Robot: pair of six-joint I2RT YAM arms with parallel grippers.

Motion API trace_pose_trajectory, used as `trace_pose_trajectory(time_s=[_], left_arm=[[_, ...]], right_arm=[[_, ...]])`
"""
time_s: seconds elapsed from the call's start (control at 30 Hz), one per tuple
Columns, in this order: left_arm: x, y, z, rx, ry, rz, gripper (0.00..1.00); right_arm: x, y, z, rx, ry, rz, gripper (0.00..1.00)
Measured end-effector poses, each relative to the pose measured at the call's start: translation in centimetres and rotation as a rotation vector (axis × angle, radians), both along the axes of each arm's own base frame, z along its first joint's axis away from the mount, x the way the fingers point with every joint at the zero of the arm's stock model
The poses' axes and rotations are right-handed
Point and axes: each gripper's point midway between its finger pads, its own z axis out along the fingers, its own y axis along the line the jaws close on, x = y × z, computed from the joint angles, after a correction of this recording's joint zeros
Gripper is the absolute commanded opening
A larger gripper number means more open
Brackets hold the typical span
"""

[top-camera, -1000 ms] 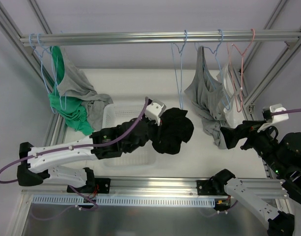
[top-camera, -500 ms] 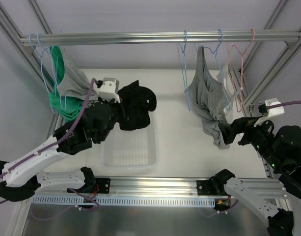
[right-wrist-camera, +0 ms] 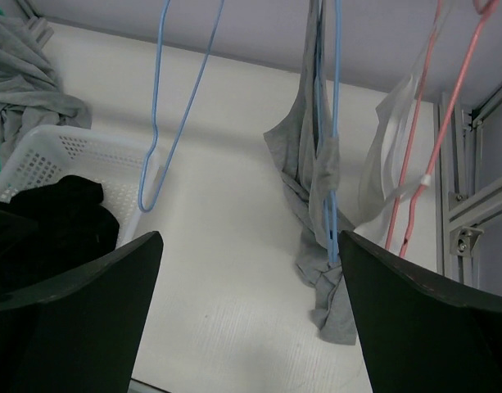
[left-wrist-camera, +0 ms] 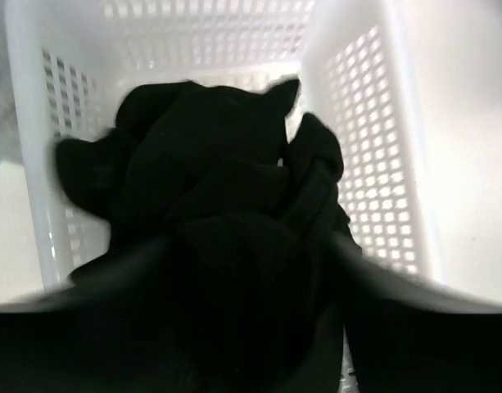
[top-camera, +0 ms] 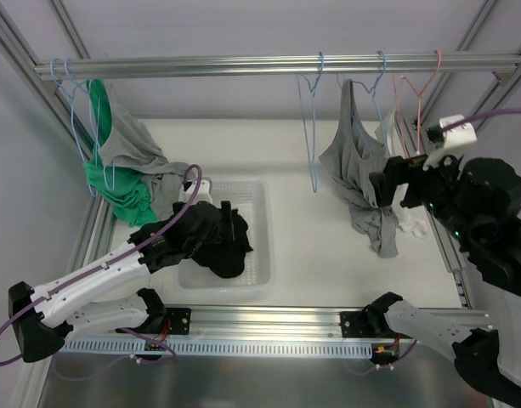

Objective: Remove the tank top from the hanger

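Note:
A grey tank top [top-camera: 355, 174] hangs bunched on a blue hanger [top-camera: 377, 81] from the top rail, its tail trailing on the table; the right wrist view shows it [right-wrist-camera: 304, 176] too. My right gripper [top-camera: 386, 189] is beside it, just to its right, open and holding nothing [right-wrist-camera: 251, 239]. A black garment [top-camera: 216, 240] lies heaped in the white basket [top-camera: 258, 255]. My left gripper [top-camera: 219, 231] hovers right over that heap; its fingers [left-wrist-camera: 373, 266] are spread wide on either side of the cloth [left-wrist-camera: 210, 164], so it is open.
An empty blue hanger [top-camera: 311, 127] hangs left of the tank top, and a pink hanger [top-camera: 421, 93] with white fabric [right-wrist-camera: 390, 160] hangs to its right. Green and grey clothes [top-camera: 124, 174] hang on hangers at the far left. Frame posts flank both sides.
My left arm swung the black garment leftward, lowered it into the basket and opened its jaws. My right arm rose toward the hanging grey tank top.

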Motion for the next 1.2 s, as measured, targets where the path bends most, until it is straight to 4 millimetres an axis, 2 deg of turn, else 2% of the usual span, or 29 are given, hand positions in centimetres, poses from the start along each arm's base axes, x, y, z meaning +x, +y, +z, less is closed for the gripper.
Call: trace_pose_trajectory(time_s=[0.1, 0.2, 0.27, 0.37, 0.43, 0.47, 0.53, 0.57, 0.77, 0.87, 1.03, 1.1, 1.2], left_arm=[[-0.8, 0.1, -1.4, -0.011, 0.049, 0.003, 0.99], [-1.3, -0.2, -0.3, -0.067, 0.04, -0.025, 0.99], [-1.9, -0.7, 1.5, -0.115, 0.022, -0.07, 0.99], [-2.8, -1.5, 5.9, -0.215, -0.041, -0.169, 0.99], [-3.5, -1.8, 8.4, -0.269, -0.085, -0.228, 0.99], [-3.9, -1.9, 9.4, -0.292, -0.106, -0.254, 0.99], [-4.5, -1.8, 10.7, -0.317, -0.133, -0.293, 0.99], [-4.7, -1.9, 10.8, -0.317, -0.137, -0.309, 0.99], [-4.9, -3.1, 9.4, -0.27, -0.084, -0.375, 0.99], [-4.9, -3.4, 8.7, -0.244, -0.065, -0.392, 0.99], [-5.2, -3.5, 8.8, -0.244, -0.072, -0.417, 0.99], [-5.4, -3.4, 9.1, -0.248, -0.081, -0.425, 0.99], [-5.7, -3.3, 9.5, -0.261, -0.091, -0.442, 0.99]], right_arm=[[2.6, 1.2, 0.1, -0.058, 0.039, -0.005, 0.88], [6.1, 1.5, 0.0, -0.104, 0.087, -0.044, 0.82], [8.4, 1.2, -0.7, -0.131, 0.131, -0.078, 0.82], [11.6, 0.8, -2.5, -0.18, 0.199, -0.109, 0.79], [12.9, 0.6, -3.5, -0.208, 0.231, -0.117, 0.76], [13.5, 0.6, -4.0, -0.222, 0.246, -0.117, 0.69], [14.3, 0.6, -4.8, -0.248, 0.267, -0.108, 0.58], [14.6, 0.6, -5.1, -0.259, 0.274, -0.104, 0.48], [16.3, 0.5, -5.2, -0.268, 0.255, -0.105, 0.25], [17.1, 0.7, -4.8, -0.238, 0.221, -0.105, 0.23], [17.7, 1.5, -5.0, -0.198, 0.202, -0.085, 0.18], [17.8, 1.8, -5.0, -0.183, 0.198, -0.074, 0.03], [18.0, 1.9, -4.7, -0.165, 0.188, -0.076, 0.0]])
